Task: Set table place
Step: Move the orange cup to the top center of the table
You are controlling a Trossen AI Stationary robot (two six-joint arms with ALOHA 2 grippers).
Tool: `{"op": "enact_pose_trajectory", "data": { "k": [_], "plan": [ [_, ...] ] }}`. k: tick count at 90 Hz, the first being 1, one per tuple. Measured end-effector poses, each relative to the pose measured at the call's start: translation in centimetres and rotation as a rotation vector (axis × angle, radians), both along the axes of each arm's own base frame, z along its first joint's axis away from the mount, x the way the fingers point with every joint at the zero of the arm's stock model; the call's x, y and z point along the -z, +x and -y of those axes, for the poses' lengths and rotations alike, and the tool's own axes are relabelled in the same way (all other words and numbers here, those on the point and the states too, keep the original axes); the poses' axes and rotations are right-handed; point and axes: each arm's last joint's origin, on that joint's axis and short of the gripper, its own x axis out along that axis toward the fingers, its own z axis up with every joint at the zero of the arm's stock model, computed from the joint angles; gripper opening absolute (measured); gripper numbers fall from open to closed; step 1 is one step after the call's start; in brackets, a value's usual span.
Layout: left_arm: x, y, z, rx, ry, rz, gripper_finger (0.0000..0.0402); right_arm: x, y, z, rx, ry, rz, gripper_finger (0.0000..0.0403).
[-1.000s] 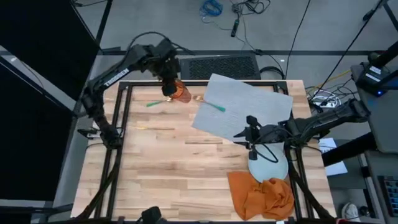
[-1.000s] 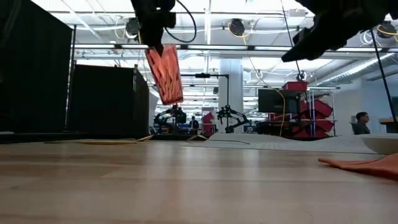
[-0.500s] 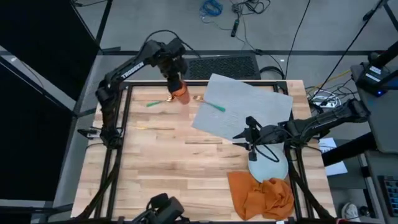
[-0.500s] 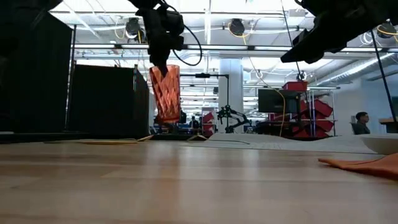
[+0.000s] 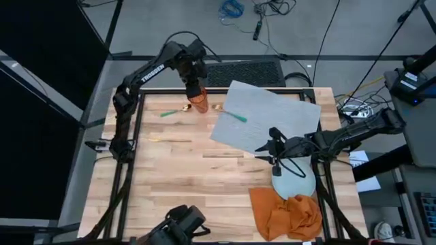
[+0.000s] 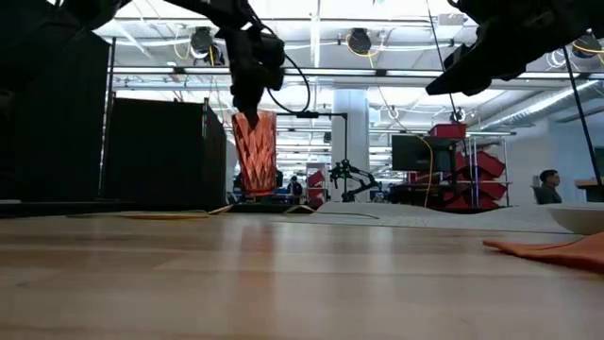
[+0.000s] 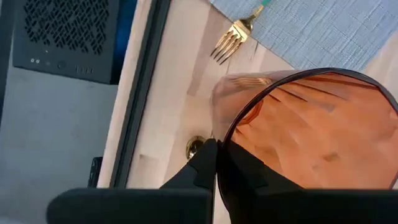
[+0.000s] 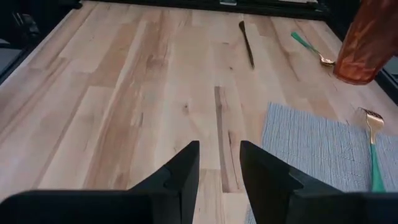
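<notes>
1. Gripping the rim of a ribbed, translucent orange plastic tumbler point(image 5: 198, 103), the left gripper point(image 5: 195, 89) works at the far edge of the light wooden butcher-block bench point(image 5: 184, 177); its jaws are clenched on the rim, one finger inside and one outside.
2. In the low view the tumbler point(image 6: 255, 153) stands close to upright, its base at or just above the bench surface; contact cannot be told.
3. The flat grey rectangular woven placemat point(image 5: 272, 116) lies skewed on the far right part of the bench, with a green-handled gold fork point(image 5: 235, 116) resting on it.
4. The right gripper point(image 5: 274, 153) hovers near the placemat's near edge, jaws released and empty, with a gap between the fingers point(image 8: 183, 171).
5. A round pale blue-white plate point(image 5: 294, 180) sits beside a crumpled orange cloth napkin point(image 5: 286, 212) at the near right.
</notes>
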Motion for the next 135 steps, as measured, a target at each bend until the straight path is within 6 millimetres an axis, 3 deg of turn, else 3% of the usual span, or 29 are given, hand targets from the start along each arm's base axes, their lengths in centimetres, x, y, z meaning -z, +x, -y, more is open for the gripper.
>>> {"op": "enact_pose_trajectory", "data": {
  "k": [16,95,125,135],
  "plan": [
    [0.9,0.3,-0.5,0.001,-0.013,-0.018,0.0000,0.0,0.0,0.0,0.001,0.002,0.001,0.0102],
    [1.2,-0.3,-1.4,-0.024,-0.055,0.013,0.0000,-0.2,0.1,0.0,0.000,0.006,0.024,0.0102],
    [4.1,0.6,-1.7,-0.019,-0.135,-0.062,0.0000,-0.4,0.2,0.0,-0.005,0.000,0.038,0.0102],
    [4.2,0.7,-1.7,-0.016,-0.135,-0.061,0.0000,-0.3,0.2,-0.1,-0.006,-0.001,0.037,0.0102]
  ]
}}
